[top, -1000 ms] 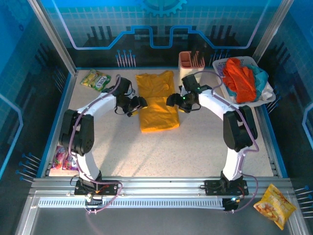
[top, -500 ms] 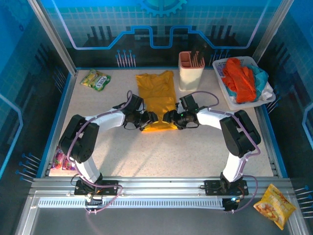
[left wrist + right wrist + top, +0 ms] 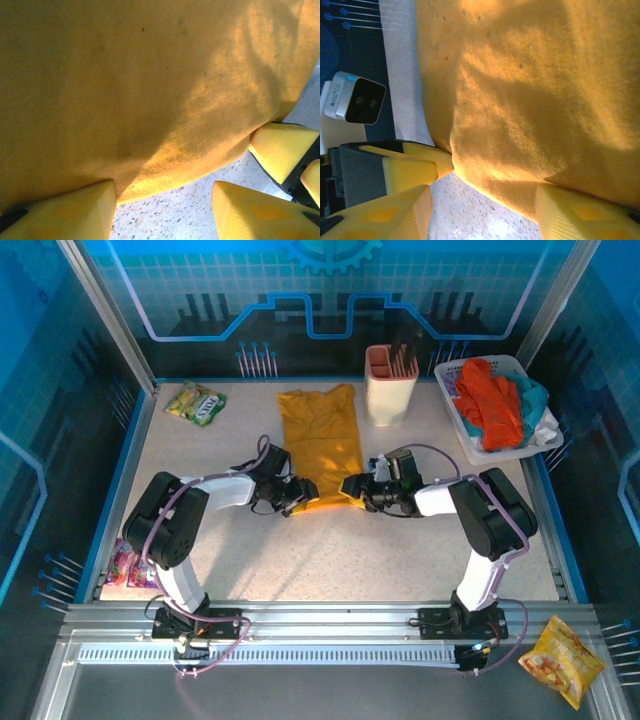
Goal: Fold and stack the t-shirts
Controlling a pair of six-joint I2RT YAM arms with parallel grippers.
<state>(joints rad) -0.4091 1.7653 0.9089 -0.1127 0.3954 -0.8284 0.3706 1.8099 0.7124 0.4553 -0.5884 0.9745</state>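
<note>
Once higher, hands (image 3: 297, 499) (image 3: 350, 486) (both) at tee (image 3: 322, 435) hem

Speckled table (image 3: 330, 550) bearing yellow tee (image 3: 320, 440)

One mustard-yellow t-shirt (image 3: 320, 435) lies apart. One white basket (image 3: 452, 370) holds cloth in three colours: orange-red cloth (image 3: 490, 405), teal cloth (image 3: 532, 398) and whitish cloth (image 3: 548, 426); how many garments that makes cannot be told. There is one pink holder (image 3: 388, 390). The snack packets number three: a green-yellow packet (image 3: 196, 403), an orange bag (image 3: 562, 660) and a pinkish packet (image 3: 130, 565). There are two arms, the left arm (image 3: 215, 485) and the right arm (image 3: 450, 498).
</note>
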